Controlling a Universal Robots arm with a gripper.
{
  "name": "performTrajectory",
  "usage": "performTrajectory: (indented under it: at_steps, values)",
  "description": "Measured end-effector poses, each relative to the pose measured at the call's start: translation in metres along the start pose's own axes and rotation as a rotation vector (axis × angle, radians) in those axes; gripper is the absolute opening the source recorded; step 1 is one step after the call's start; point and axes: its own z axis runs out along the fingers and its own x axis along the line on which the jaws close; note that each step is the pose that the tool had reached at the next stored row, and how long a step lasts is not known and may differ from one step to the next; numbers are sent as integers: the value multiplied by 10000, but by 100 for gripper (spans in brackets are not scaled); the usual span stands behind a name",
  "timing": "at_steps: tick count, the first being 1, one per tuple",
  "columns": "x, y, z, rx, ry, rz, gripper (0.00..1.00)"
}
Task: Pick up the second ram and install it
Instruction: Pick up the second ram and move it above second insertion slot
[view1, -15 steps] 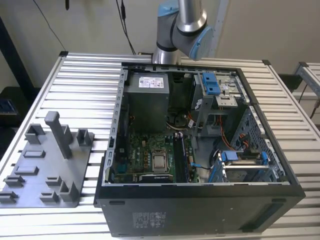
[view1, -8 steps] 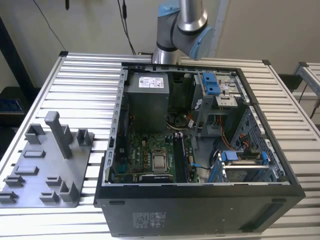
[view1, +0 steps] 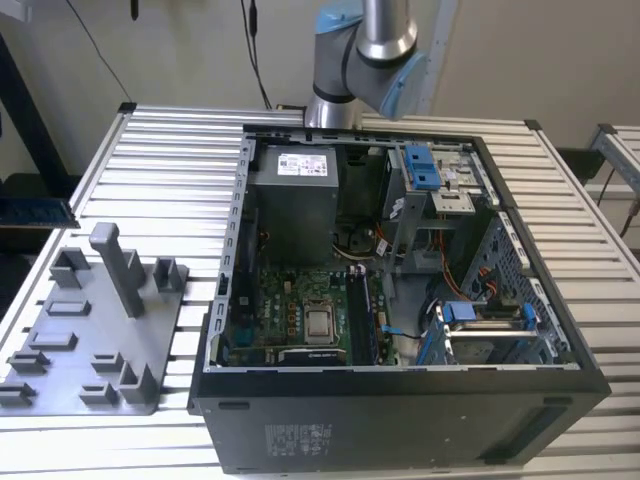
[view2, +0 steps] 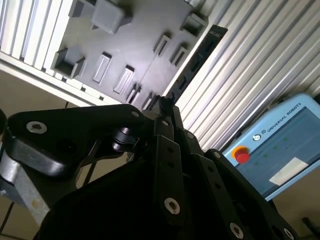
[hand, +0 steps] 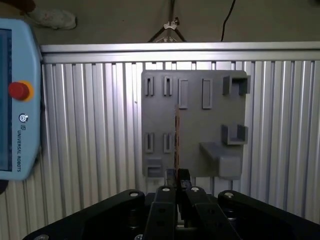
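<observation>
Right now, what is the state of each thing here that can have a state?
second ram: held in the gripper, off the table.
gripper: shut on the second ram.
computer case: open, its inside showing.
grey tray: flat on the table, slots empty.

Black linkage-type gripper (hand: 178, 176) (view2: 164, 104) closed in both wrist views, jaws pinched almost together. Clamped on the near end of the second ram (hand: 176, 140) (view2: 200, 55), a long thin dark circuit-board strip. Held edge-on between the fingertips (hand: 171, 177), projecting straight out ahead of them. Black link bars with silver pivot pins fanning back from the tips into the wrist body. In the exterior view, grey-and-blue arm (view1: 365, 45) raised, bent at the joint, silver tube running up out of frame.
</observation>
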Motion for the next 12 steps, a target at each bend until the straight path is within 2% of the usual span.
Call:
performTrajectory:
  at_steps: [5, 12]
  values:
    - [-5, -156, 1, -10, 0, -1, 14]
    - [-13, -419, 1, -31, 2, -10, 14]
